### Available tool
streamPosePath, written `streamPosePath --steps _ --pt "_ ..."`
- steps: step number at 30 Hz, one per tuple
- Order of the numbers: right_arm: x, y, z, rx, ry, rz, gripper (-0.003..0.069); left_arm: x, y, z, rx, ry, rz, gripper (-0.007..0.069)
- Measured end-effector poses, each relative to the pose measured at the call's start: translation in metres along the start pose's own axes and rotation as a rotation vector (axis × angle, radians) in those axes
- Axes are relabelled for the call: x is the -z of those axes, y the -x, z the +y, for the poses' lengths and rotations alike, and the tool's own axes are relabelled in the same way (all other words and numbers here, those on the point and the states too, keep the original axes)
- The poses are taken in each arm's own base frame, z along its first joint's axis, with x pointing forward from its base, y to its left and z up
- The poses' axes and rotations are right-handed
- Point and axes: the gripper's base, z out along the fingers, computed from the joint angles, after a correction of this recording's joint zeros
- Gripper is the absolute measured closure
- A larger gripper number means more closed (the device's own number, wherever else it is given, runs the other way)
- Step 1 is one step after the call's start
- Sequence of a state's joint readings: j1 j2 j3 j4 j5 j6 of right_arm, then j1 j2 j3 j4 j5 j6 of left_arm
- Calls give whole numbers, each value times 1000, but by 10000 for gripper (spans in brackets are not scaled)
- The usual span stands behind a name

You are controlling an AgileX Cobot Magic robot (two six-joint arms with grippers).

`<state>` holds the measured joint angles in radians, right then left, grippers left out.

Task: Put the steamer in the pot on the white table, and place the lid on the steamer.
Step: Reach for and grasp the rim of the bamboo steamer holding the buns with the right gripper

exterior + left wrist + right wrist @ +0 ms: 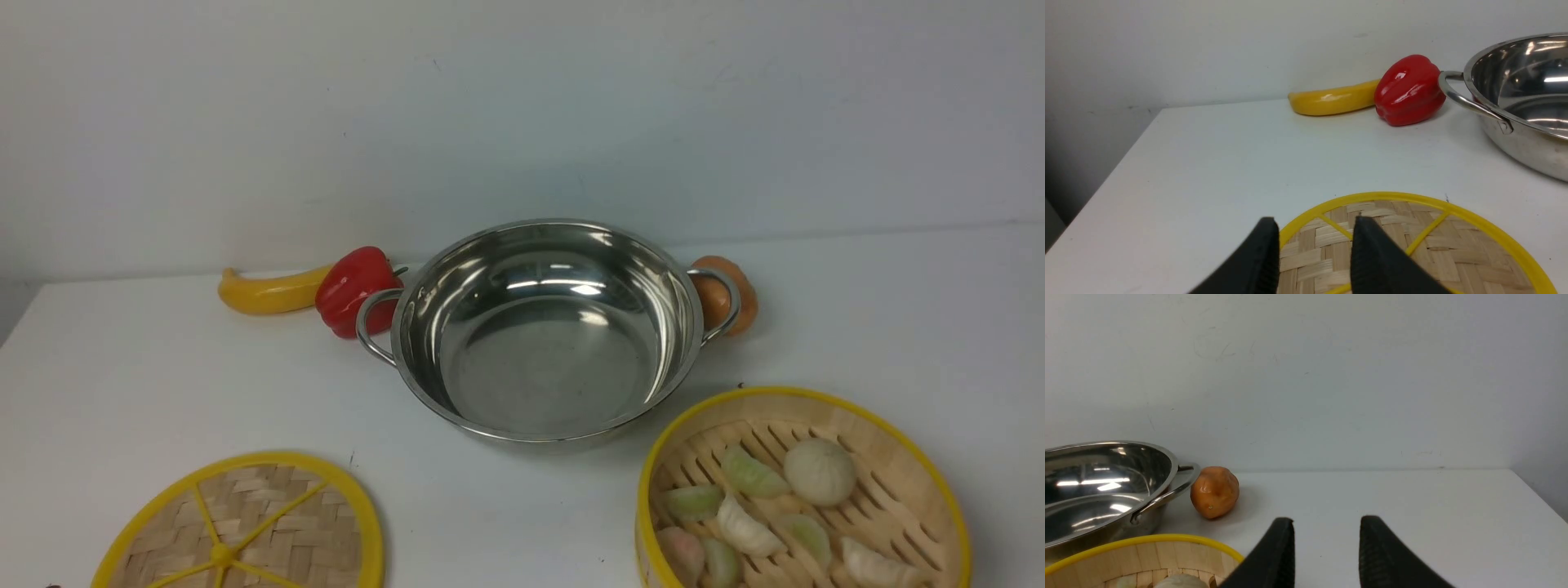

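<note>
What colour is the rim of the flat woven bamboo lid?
Yellow. The woven lid shows its rim best in the left wrist view.

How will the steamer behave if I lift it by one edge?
The steamer looks stiff and probably light: thin bamboo wall, slatted floor. Gripped at one side it may tilt, and the loose dumplings and bun could slide.

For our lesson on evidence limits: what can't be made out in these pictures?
Front view: flat woven-bamboo lid with yellow rim, cut off by bottom edge.
Front view: round bamboo steamer of dumplings, same edge.
Front view: orange-brown round fruit, partly behind handle of shiny steel pot.
Arms: outside every view; only left claw and right claw tips show.
</note>
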<state>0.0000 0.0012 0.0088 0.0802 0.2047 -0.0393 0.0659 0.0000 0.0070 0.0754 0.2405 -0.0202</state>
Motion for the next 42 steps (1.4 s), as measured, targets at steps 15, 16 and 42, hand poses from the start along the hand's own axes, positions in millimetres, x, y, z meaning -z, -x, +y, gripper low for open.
streamPosePath --steps 15,16,42 --pt "0 1 1 -187 13 -13 415 0 5 -3 286 -41 -47 384" --pt "0 2 1 -213 14 -18 415 0 5 -3 317 -47 -50 384" --pt "16 82 2 -785 122 -264 415 17 70 4 721 -122 -380 384"
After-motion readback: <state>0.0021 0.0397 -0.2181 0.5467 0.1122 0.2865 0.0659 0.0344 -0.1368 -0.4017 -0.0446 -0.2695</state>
